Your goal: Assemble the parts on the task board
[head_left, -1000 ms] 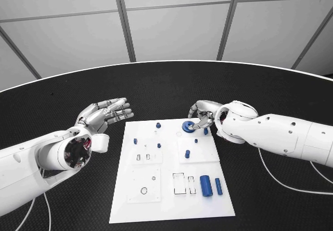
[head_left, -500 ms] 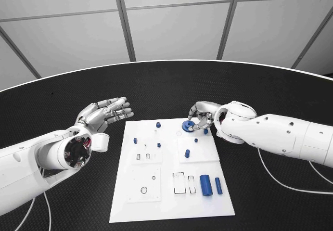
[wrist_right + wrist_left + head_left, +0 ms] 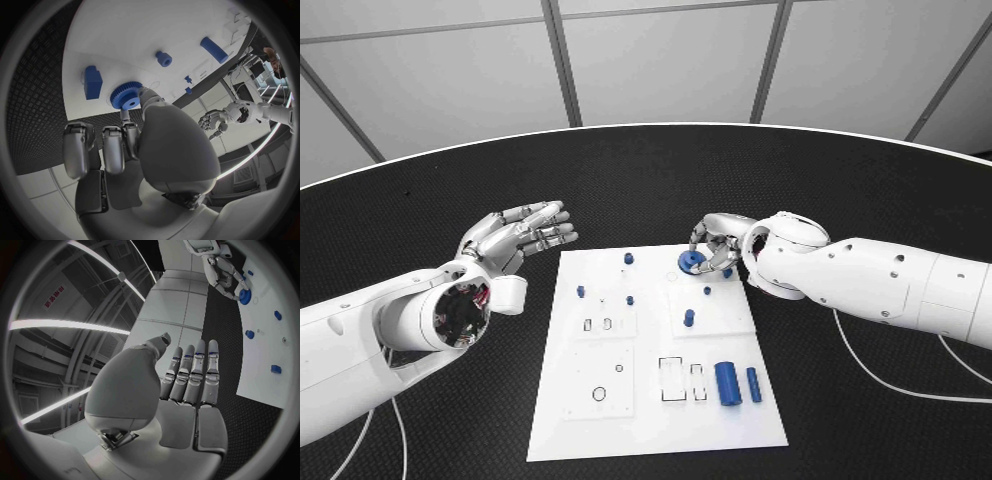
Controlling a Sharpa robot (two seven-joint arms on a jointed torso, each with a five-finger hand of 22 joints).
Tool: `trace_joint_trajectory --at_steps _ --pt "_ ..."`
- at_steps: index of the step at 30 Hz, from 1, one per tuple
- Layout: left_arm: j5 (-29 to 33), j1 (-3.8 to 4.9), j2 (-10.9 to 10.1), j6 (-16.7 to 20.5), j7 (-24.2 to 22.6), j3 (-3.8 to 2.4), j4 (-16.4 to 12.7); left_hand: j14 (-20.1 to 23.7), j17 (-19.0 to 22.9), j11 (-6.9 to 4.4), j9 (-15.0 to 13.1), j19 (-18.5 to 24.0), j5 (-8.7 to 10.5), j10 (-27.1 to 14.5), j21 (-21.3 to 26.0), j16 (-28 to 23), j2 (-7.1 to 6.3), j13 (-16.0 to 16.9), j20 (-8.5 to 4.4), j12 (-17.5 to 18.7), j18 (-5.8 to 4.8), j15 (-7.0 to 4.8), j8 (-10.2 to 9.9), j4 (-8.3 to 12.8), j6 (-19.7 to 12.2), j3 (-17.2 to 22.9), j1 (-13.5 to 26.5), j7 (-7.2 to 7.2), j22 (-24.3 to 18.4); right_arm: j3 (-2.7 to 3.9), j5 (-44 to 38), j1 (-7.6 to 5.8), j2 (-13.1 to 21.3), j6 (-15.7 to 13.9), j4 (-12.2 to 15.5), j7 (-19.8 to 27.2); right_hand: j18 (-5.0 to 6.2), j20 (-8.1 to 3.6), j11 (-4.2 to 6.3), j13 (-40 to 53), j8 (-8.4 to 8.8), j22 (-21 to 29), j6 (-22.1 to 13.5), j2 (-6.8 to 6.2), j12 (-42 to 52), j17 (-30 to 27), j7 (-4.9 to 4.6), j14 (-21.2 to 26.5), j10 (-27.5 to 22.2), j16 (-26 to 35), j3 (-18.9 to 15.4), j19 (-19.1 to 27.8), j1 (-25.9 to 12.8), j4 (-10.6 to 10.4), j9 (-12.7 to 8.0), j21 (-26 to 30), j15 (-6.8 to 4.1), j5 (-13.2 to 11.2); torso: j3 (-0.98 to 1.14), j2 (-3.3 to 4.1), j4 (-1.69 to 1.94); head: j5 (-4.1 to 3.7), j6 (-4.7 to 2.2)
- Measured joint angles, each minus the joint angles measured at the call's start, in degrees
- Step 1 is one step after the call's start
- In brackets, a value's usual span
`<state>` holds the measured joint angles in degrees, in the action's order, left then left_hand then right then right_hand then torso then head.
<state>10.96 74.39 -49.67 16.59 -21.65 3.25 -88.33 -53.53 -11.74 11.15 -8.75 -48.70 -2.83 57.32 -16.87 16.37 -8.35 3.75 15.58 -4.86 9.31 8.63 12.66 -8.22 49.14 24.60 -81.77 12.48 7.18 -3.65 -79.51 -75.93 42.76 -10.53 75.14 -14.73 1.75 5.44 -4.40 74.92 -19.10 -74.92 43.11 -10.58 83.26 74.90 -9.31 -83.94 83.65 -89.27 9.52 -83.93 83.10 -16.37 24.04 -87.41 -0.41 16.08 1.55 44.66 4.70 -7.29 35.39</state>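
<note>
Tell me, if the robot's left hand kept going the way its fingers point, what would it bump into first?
Probably nothing soon. The left hand is open, raised beside the task board, fingers aimed over bare black table toward the far side. Height is hard to judge.

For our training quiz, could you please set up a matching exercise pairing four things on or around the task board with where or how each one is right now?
Things:
1. left hand
2. right hand
3. blue gear
4. large blue cylinder

States:
A. lying flat near the task board's near right corner
B. fingers on the gear
C. open, raised beside the board
D. at the board's far edge

Pairs: 1-C, 2-B, 3-D, 4-A
</note>
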Motion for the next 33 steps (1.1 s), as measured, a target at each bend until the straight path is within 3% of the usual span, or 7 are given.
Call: trace_joint_trajectory --at_steps 4,9,15,21,25,27,33 --pt "0.0 0.0 -0.02 -0.01 0.01 0.0 0.01 0.0 0.0 0.0 0.0 0.0 0.0 0.0 0.0 0.0 0.0 0.0 0.0 0.0 0.0 0.0 0.0 0.0 0.0 0.0 0.0 0.0 0.0 -0.04 0.0 0.02 -0.05 0.21 -0.12 -0.08 0.0 0.0 0.0 0.0 -0.33 0.0 0.41 0.27 0.39 0.0 0.17 0.0 0.0 -0.24 0.44 0.0 0.27 0.01 0.04 -0.04 0.0 0.02 0.01 0.0 0.02 0.0 0.01" --pt "0.0 0.0 0.03 -0.03 0.04 0.0 0.12 0.0 0.0 0.0 -0.01 0.0 0.0 0.0 0.0 0.0 0.0 0.0 0.0 0.0 0.0 0.0 0.0 0.0 0.0 0.0 0.0 0.0 0.01 -0.06 0.0 0.04 -0.12 0.33 -0.23 -0.11 0.0 0.0 0.2 0.0 -1.51 0.0 4.22 1.13 2.61 0.05 0.53 0.0 0.2 -0.24 3.22 0.0 1.14 0.34 -0.15 -0.59 0.0 0.34 -0.01 -0.01 0.1 0.07 0.38" --pt "0.0 0.0 0.03 -0.06 0.07 0.0 0.17 0.0 0.0 0.0 -0.01 0.0 0.0 0.0 0.0 0.0 0.0 0.0 0.0 0.0 0.0 0.0 0.0 0.0 0.0 0.0 0.0 0.0 0.01 -0.07 -0.1 0.07 -0.18 -0.15 -0.09 -0.3 -0.5 0.0 0.85 -0.01 -1.55 0.0 6.88 1.14 3.56 0.04 1.12 0.0 0.37 -0.24 6.52 0.0 1.17 0.77 -0.86 -0.59 0.0 0.24 0.0 0.0 0.07 0.16 0.51" --pt "-0.02 0.0 -0.02 -0.07 0.12 0.0 0.13 0.0 0.01 0.0 -0.01 0.0 0.0 0.0 0.0 0.0 0.0 0.0 0.0 0.0 0.0 0.0 0.0 0.0 0.0 0.0 0.0 0.0 0.01 -0.08 -1.53 0.09 -0.12 -1.31 0.4 -0.69 -0.67 -0.46 1.41 -0.01 -1.76 0.0 7.1 0.99 4.06 0.04 1.12 -0.14 0.37 -0.24 9.47 0.01 1.33 1.38 -0.92 -0.82 -0.57 0.32 -0.01 0.04 0.1 0.1 0.51" --pt "-0.04 0.0 -0.12 -0.04 0.15 0.0 0.11 0.0 0.01 0.0 0.04 0.0 0.0 0.0 0.0 0.0 0.0 0.0 0.0 0.0 0.0 0.0 0.0 0.0 0.0 0.0 0.0 0.0 0.01 -0.08 -1.91 0.09 0.12 -2.97 1.16 -0.72 -0.67 -0.75 1.64 -0.01 -1.76 0.0 7.11 0.67 4.47 0.03 1.11 -0.01 0.34 -0.24 10.96 -0.13 1.76 1.77 -0.91 -0.82 -0.86 0.83 0.0 0.04 0.1 0.09 0.52" --pt "-0.05 0.0 -0.15 -0.03 0.17 0.0 0.1 0.0 0.01 0.0 0.04 0.0 0.0 0.0 0.0 0.0 0.0 0.0 0.0 0.0 0.0 0.0 0.0 0.0 0.0 0.0 0.0 0.0 0.01 -0.07 -1.98 0.09 0.32 -3.81 1.71 -0.6 -0.68 -0.98 1.85 -0.01 -1.76 0.01 7.11 0.69 4.82 0.03 1.1 -0.08 0.39 -0.24 12.07 0.07 1.73 2.4 -0.91 -0.85 -1.17 2.37 0.01 0.03 0.1 0.15 0.53" --pt "-0.07 0.0 -0.12 -0.03 0.21 0.0 0.21 0.02 0.0 0.0 0.04 0.0 0.0 0.0 0.0 -0.02 -0.01 0.0 0.0 0.04 0.0 0.02 0.0 0.04 0.0 0.03 0.01 0.0 -0.05 0.0 -4.38 0.09 1.16 -6.45 5.18 -0.47 -0.67 -1.16 1.85 -0.02 -1.75 0.01 7.13 0.23 5.11 0.03 1.08 0.0 0.39 -0.24 13.06 -0.12 0.18 3.39 -0.92 -1.04 -1.25 4.35 0.07 -0.03 0.04 0.38 0.51"
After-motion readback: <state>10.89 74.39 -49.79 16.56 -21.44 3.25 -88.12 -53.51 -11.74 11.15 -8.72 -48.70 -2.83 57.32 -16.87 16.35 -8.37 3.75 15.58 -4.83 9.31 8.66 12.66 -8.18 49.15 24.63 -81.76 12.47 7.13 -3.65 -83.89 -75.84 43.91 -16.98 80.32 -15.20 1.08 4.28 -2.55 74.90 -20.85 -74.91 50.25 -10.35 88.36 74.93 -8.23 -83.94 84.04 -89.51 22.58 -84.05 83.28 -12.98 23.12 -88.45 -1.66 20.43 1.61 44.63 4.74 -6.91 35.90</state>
